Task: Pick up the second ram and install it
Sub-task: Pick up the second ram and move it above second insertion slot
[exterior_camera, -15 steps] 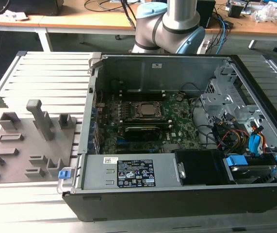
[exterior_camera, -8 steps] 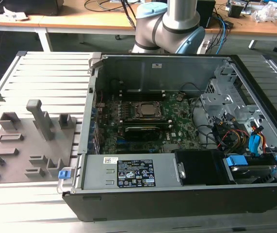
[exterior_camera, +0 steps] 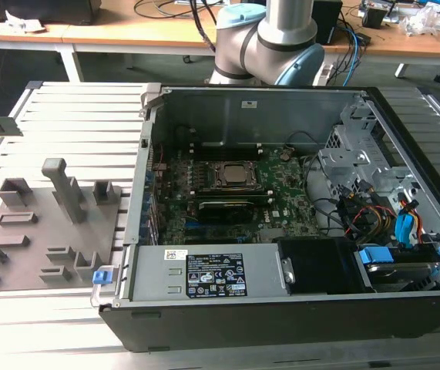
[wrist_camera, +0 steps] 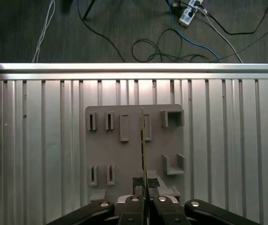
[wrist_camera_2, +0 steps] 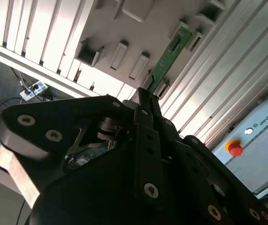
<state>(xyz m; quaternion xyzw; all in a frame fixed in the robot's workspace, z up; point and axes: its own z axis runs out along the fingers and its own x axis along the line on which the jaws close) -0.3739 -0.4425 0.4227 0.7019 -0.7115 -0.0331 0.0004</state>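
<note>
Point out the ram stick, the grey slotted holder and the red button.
second ram (wrist_camera_2: 167, 58), second wrist view, middle of its green board.
grey slotted holder (wrist_camera: 124, 159), first wrist view, bare plate between slots.
red button (wrist_camera_2: 235, 149), second wrist view, its cap.

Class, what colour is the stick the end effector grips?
The second ram is green; second wrist view.

"How many computers?"

"One open tower case. Inside it are one motherboard, one processor socket and one power supply."

"And memory?"

"One green ram stick, in the one tool."

"Anything else?"

"One grey fixture plate on one slatted tabletop. There's also one red stop button, and one power strip on the floor."
</note>
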